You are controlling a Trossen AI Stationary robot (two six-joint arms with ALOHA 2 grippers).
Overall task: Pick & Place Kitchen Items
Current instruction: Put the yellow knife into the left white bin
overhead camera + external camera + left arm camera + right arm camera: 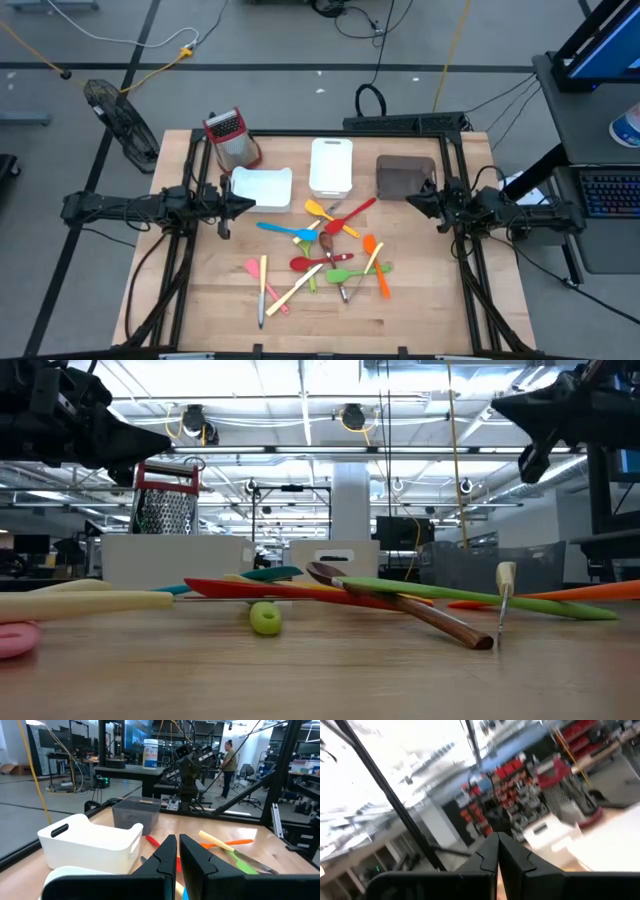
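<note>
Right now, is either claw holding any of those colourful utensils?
No. The left claw and right claw are both shut on nothing, raised clear above the wooden table.

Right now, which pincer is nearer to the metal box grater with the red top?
Left. The left pincer hovers just in front of the grater, on its side of the table. The right pincer waits beyond both white trays.

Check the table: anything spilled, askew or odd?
Yes: the small slim coloured utensils lie in a loose crisscrossed heap mid-table, several overlapping. The red-topped metal box grater stands upright at the table's back edge. Trays look squared up; nothing looks broken.
</note>
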